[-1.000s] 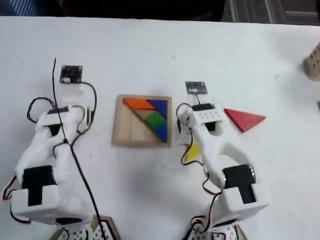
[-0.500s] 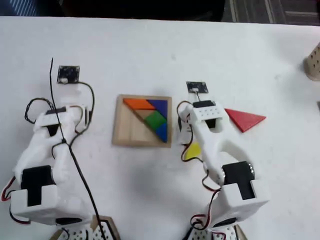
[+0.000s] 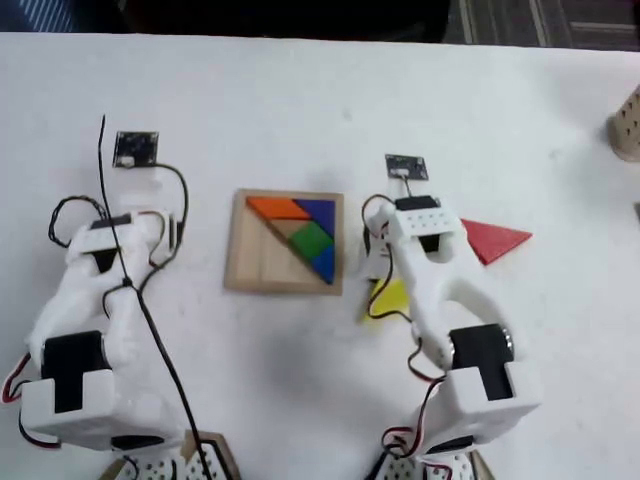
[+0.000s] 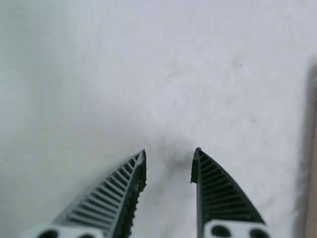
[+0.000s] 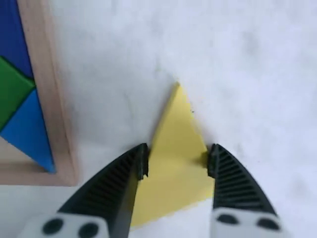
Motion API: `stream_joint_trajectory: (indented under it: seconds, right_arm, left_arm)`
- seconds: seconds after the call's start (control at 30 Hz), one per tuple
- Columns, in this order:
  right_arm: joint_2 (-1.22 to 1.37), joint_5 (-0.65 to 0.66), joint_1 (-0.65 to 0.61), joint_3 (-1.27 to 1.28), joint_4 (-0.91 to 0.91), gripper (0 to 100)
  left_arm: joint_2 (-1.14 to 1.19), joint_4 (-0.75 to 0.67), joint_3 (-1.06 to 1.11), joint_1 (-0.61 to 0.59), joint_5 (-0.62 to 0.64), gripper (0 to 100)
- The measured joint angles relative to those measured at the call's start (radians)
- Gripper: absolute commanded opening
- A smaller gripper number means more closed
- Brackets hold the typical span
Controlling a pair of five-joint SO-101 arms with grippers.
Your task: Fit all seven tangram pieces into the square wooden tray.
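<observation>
The square wooden tray [image 3: 250, 270] lies between the two arms and holds an orange piece [image 3: 278, 207], a dark blue piece [image 3: 318, 210], a green piece [image 3: 312, 238] and a blue piece [image 3: 324, 262]. A yellow triangle [image 5: 176, 163] lies flat on the table just right of the tray rim [image 5: 57, 114]. My right gripper [image 5: 177, 154] is shut on it, one finger against each slanted edge. From above, the yellow triangle [image 3: 390, 298] peeks out beside the right arm [image 3: 425, 235]. A red triangle [image 3: 492, 240] lies to that arm's right. My left gripper [image 4: 168, 157] is open over bare table, left of the tray.
Two small circuit boards [image 3: 137, 148] [image 3: 405, 167] sit beyond the arms. A black cable [image 3: 130, 270] runs over the left arm. A perforated wooden object [image 3: 627, 125] stands at the table's right edge.
The right arm has swung a little to the right, uncovering more of the yellow triangle. The left arm has barely moved.
</observation>
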Motion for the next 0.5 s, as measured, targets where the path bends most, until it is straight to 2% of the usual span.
stream_joint_trajectory:
  seconds: [0.27,0.5]
  right_arm:
    - [-0.02,0.046,0.011,-0.021,0.074,10.1]
    - [-0.29,0.138,0.009,0.072,0.097,10.6]
  left_arm:
    - [0.0,0.0,0.0,0.0,0.0,17]
    - [0.0,0.0,0.0,0.0,0.0,17]
